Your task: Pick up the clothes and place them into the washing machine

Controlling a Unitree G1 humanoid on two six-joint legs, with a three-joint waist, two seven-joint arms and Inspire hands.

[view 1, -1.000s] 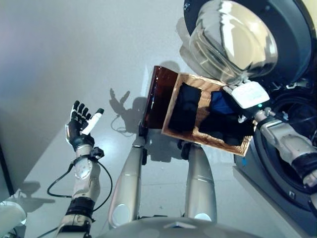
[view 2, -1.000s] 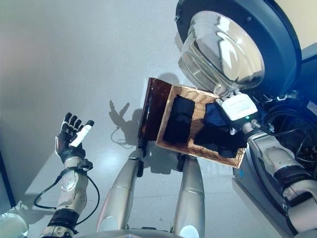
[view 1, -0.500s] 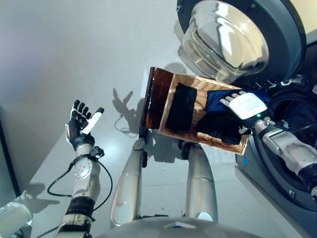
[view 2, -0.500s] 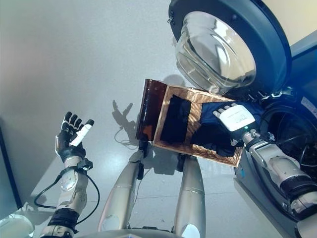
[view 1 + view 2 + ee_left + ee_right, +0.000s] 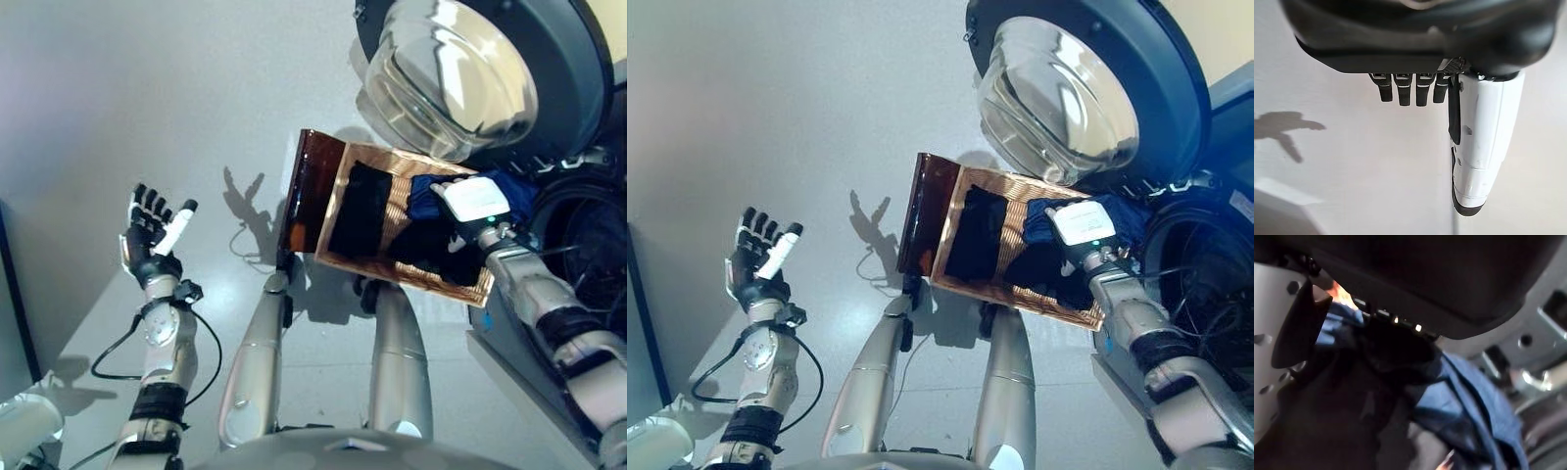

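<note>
Left eye view: washing machine [image 5: 588,323] at robot's right, door [image 5: 460,69] swung wide open, glass bowl facing cam. Drum opening [image 5: 588,264] dark; inside can't be made out, so can't tell if any clothes are in yet.

Basket [image 5: 338,211], woven, brown, sits on floor just beside the machine front, betw. door and drum opening. Dark flap or lid [image 5: 306,196] stands at its far-from-machine side.

Clothes [image 5: 362,211]: dark/black pile fills most of basket, w/ a blue piece [image 5: 1117,217] at the machine-side end, draped over basket edge toward the drum.

Right hand [image 5: 468,204] is down on the clothes at that end, back of hand up. R wrist view: fingers [image 5: 1396,350] buried in dark and blue cloth; can't tell if curled on it or flat. No cloth seen lifted clear of basket.

Left hand [image 5: 149,235] is well apart from everything, raised over bare floor, palm facing inward. L wrist view confirms: fingers [image 5: 1400,90] relaxed, thumb out, holding nothing. Moved up slightly.

Progress (judgement): early. Door open = prep done. Bulk of clothes in basket, none visibly in drum. Step in hand looks like the grab on the blue/dark piece. Left: secure grip, lift, carry the short way to drum, let go, repeat for rest of pile.

Writing/labels: none legible in any view. Small green light on back of R hand, no text.
</note>
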